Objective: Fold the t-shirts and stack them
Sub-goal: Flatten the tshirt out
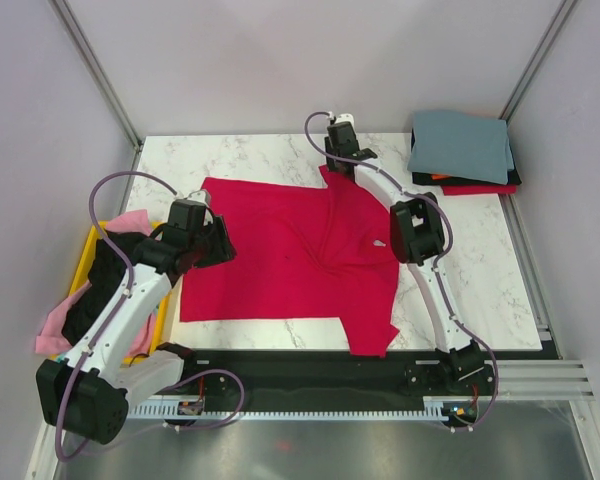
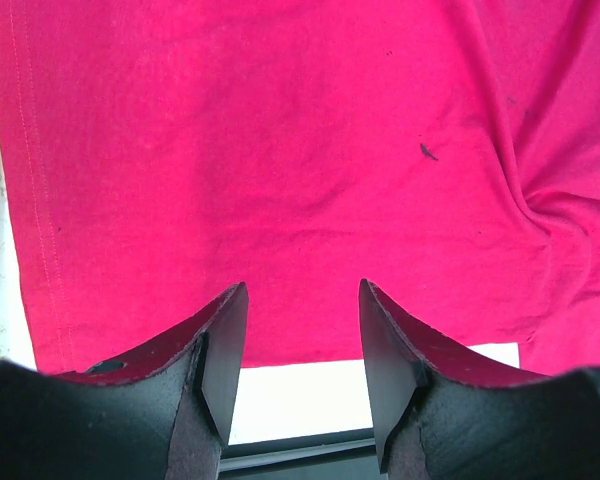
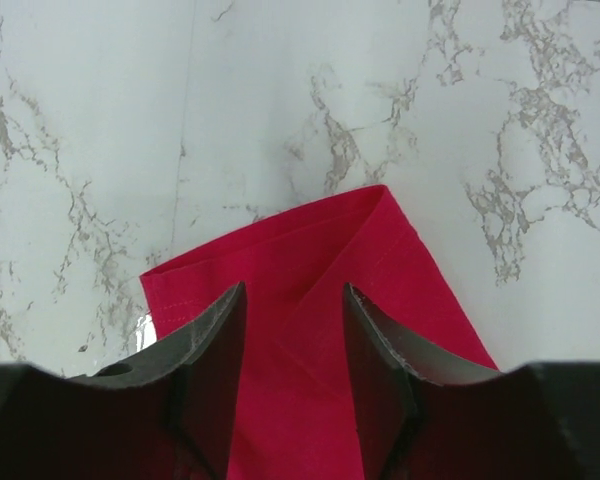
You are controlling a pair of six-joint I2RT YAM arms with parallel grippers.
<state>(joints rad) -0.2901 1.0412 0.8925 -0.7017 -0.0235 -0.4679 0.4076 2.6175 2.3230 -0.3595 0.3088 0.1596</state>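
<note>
A crimson-red t-shirt point(image 1: 280, 260) lies spread flat on the marble table point(image 1: 480, 270), with a small white tag point(image 1: 379, 243) near its neck. My left gripper point(image 1: 218, 240) hovers at the shirt's left edge. In the left wrist view this gripper point(image 2: 302, 290) is open, with bare table between its fingers and the red cloth point(image 2: 280, 150) just beyond. My right gripper point(image 1: 336, 158) is at the far sleeve. Its jaws point(image 3: 294, 290) stand apart on either side of the folded red sleeve point(image 3: 330, 240), which lies flat on the table.
A stack of folded t-shirts point(image 1: 460, 145) sits at the back right corner, grey-blue on top, black and red below. A yellow bin point(image 1: 83, 262) at the left edge holds pink point(image 1: 130, 222) and black point(image 1: 110, 270) shirts. Grey walls enclose the table.
</note>
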